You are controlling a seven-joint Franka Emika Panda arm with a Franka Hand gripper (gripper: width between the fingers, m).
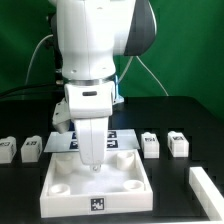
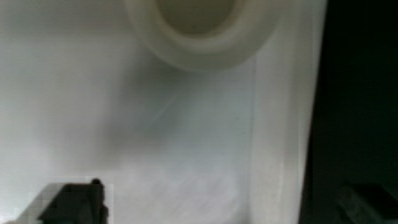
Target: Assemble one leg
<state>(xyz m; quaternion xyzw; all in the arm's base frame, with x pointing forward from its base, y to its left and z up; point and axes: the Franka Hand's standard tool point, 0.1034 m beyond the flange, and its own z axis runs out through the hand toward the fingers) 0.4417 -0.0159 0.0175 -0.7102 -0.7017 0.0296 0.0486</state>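
Outer left leg [image 1: 5, 150]: we are seeing it lying on the black table [image 1: 25, 200], at the exterior view's left edge.
Inner left leg [image 1: 32, 148]: we are finding it just beside the first, apart from the white plate [image 1: 60, 188].
White plate: it is lying flat at the front, and its round socket [image 2: 196, 30] is showing in the wrist view.
Gripper [image 1: 93, 166]: it is hanging low at the plate's far wall. Two dark fingers are showing, wide apart, and we can tell the claw is open.
Marker board [image 1: 122, 138]: it is lying behind the plate.
Inner right leg [image 1: 151, 145]: it is resting near the plate's far right corner.
Outer right leg [image 1: 178, 143]: it is sitting just beside that one.
Long white bar [image 1: 205, 190]: it is lying at the exterior view's right.
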